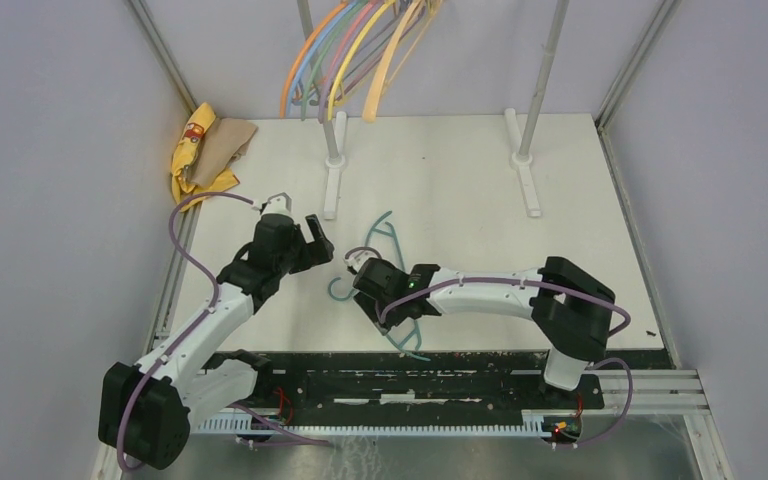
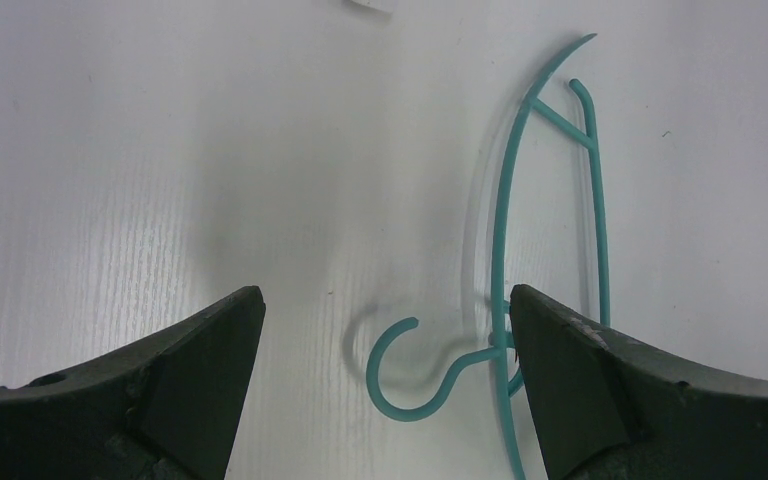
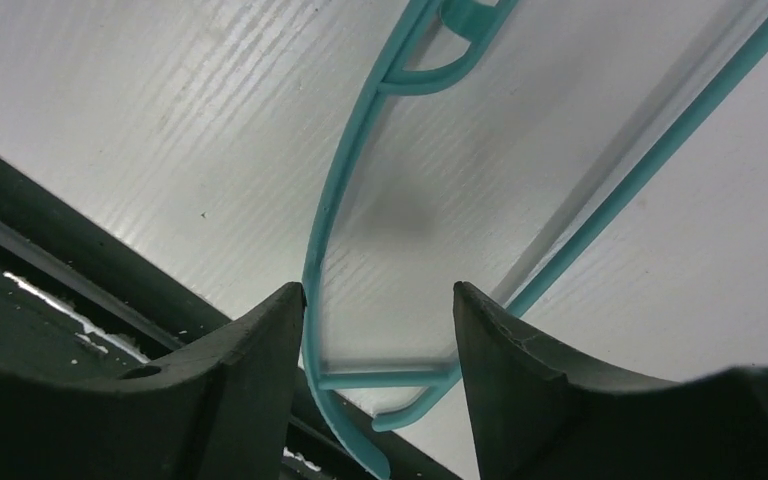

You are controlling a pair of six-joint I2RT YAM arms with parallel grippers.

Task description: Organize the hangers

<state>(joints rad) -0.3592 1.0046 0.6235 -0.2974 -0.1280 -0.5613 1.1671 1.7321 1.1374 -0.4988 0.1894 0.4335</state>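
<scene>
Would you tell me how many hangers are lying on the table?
1: a teal hanger lies on the table, partly under the right arm, which may hide others.

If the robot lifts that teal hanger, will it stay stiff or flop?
Probably light and fairly stiff: the teal hanger is thin rod with bracing struts. Gripped at one end, it would likely swing or twist. Pushed, it probably slides on the smooth table.

Table surface (image 1: 460,190): plain white with a faint ribbed grain. Lone hanger (image 2: 501,220) lying on it: teal throughout. Hung hangers (image 1: 355,55) above the far edge: orange, blue, teal, pink, yellow, peach. Cloth (image 1: 198,150) at the far left corner: yellow and tan. Base strip (image 1: 460,365) along the near edge: black, flecked white.
</scene>
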